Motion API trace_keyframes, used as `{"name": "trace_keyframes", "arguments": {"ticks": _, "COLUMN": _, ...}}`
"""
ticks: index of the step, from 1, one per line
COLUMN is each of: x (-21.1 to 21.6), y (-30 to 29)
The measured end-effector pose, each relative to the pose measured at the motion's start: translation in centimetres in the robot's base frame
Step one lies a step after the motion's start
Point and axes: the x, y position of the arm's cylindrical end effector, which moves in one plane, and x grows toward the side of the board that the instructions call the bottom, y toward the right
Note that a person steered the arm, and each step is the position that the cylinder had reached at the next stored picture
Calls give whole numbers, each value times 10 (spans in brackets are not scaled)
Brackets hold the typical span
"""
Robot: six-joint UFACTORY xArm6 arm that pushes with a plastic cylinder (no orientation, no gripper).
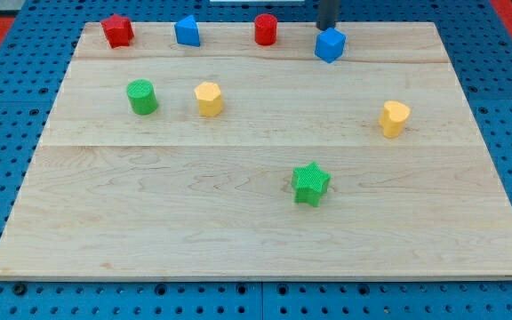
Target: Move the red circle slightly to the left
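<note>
The red circle (266, 29), a short red cylinder, stands near the board's top edge, a little right of the middle. My tip (327, 28) comes down at the view's top, right of the red circle, with a gap between them. The tip is just behind the blue cube (330, 44) and seems to touch its top edge. A blue block (188, 31) stands to the left of the red circle.
A red star-like block (117, 31) sits at the top left. A green cylinder (141, 97) and a yellow hexagon (209, 99) stand left of centre. A yellow block (395, 117) is at the right, a green star (310, 183) below centre. The wooden board (256, 240) lies on a blue pegboard.
</note>
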Motion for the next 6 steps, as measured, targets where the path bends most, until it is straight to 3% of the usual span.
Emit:
{"name": "trace_keyframes", "arguments": {"ticks": 1, "x": 12, "y": -66}}
{"name": "trace_keyframes", "arguments": {"ticks": 3, "x": 95, "y": 22}}
{"name": "trace_keyframes", "arguments": {"ticks": 5, "x": 30, "y": -79}}
{"name": "trace_keyframes", "arguments": {"ticks": 6, "x": 11, "y": -23}}
